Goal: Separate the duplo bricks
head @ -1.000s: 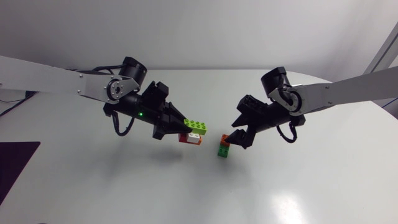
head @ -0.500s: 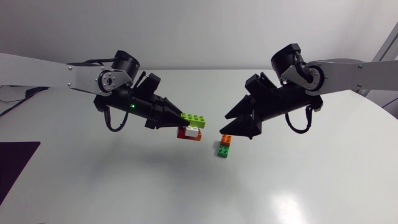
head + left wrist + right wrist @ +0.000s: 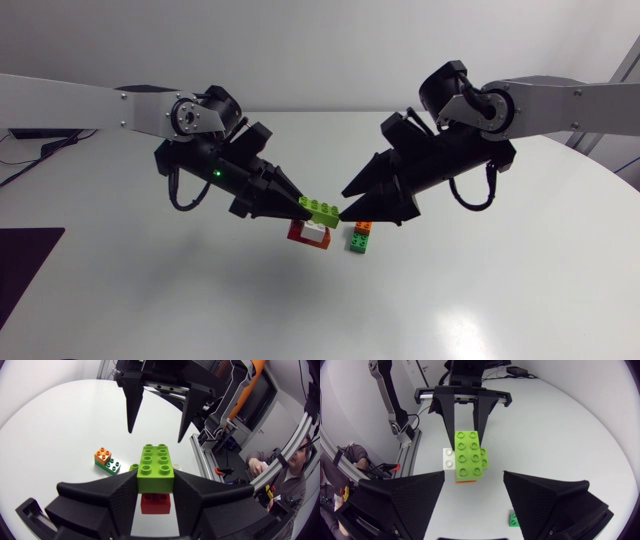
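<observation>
Two arms (image 3: pixel 100 102); two duplo stacks (image 3: pixel 360 238) — multicoloured.

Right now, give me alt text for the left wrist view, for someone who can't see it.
The left gripper is shut on a lime-green plastic eight-stud brick with a red brick under it. Ahead, the right gripper, open, points at it over the white table, where a small orange brick and a dark green brick sit together.

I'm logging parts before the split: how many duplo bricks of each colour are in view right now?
Lime green: 2, the large lime brick held in the left gripper and a small lime brick partly hidden under it
White: 1, white brick
Red: 1, red brick
Orange: 2, orange bricks
Dark green: 1, dark green brick
Total: 7
</observation>
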Controlling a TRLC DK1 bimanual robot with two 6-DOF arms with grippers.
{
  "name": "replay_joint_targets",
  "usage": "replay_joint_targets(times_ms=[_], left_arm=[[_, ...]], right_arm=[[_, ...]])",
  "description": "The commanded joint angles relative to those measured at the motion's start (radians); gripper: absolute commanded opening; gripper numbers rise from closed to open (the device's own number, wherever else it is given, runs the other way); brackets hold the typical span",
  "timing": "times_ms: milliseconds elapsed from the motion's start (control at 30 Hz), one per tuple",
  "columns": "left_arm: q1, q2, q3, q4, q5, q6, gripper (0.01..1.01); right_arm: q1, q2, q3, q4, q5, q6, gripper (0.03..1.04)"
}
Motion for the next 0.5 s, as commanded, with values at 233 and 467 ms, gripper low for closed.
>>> replay_joint_targets(times_ms=[233,467], left_arm=[[-0.016,0.099,0.132,-0.153,0.039,0.128,0.249],[-0.019,0.105,0.146,-0.202,0.048,0.162,0.251]], right_arm=[[0.013,0.025,0.031,-0.079,-0.048,-0.080,0.66],[-0.003,0.071,0.057,-0.073,-0.048,-0.086,0.66]])
